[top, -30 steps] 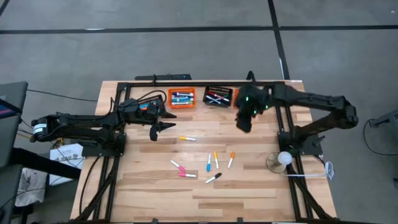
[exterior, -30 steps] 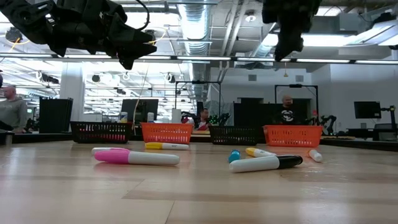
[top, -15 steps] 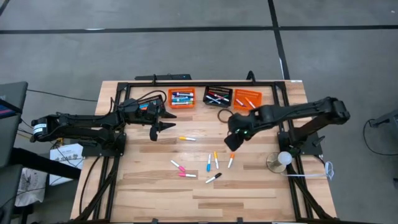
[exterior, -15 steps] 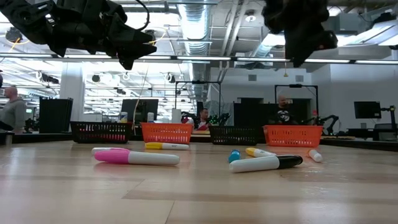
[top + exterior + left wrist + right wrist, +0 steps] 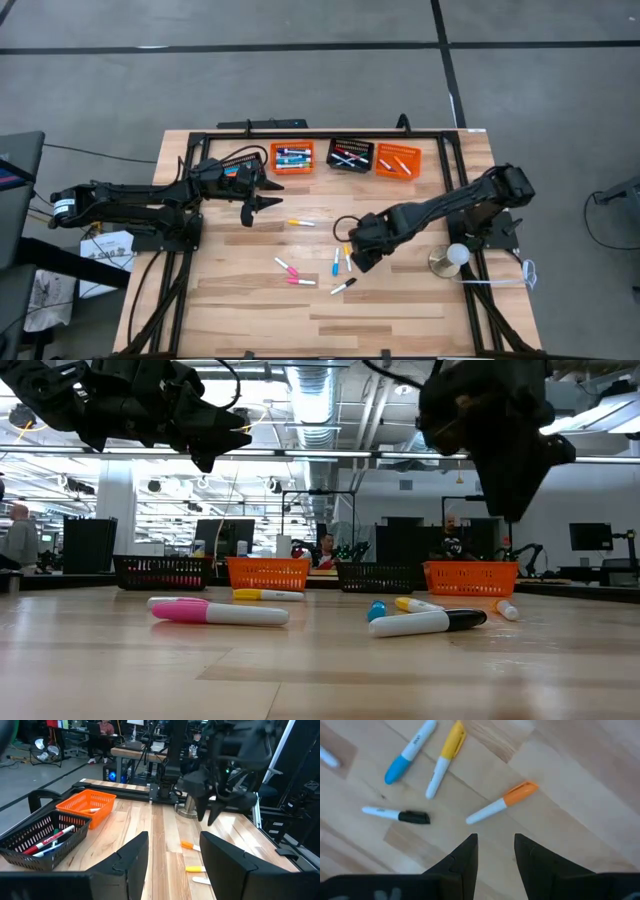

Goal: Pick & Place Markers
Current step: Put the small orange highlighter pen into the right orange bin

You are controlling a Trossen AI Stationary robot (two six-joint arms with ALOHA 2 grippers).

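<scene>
Several loose markers lie flat on the wooden table: an orange-capped one [image 5: 502, 802], a yellow-capped one [image 5: 445, 760], a blue-capped one [image 5: 410, 751] and a black-capped one [image 5: 397, 815]. Two pink ones [image 5: 293, 274] and a yellow one [image 5: 300, 222] lie farther left. My right gripper [image 5: 362, 258] hangs above the loose markers, pointing down. Its fingers [image 5: 470, 855] stand open with nothing between them, just short of the orange-capped marker. My left gripper [image 5: 268, 195] waits open and level, high over the table's far left.
Along the far edge stand an orange basket [image 5: 292, 157], a black basket [image 5: 351, 154] and another orange basket [image 5: 397, 159], each holding markers. A further black basket [image 5: 163, 572] shows in the low view. A round lamp base [image 5: 447, 260] stands at the right.
My right gripper has swung from beside the baskets at the far edge toward the table's near edge and left. It has sunk lower and rolled about its wrist, and now stands over the loose markers. No marker has moved.
</scene>
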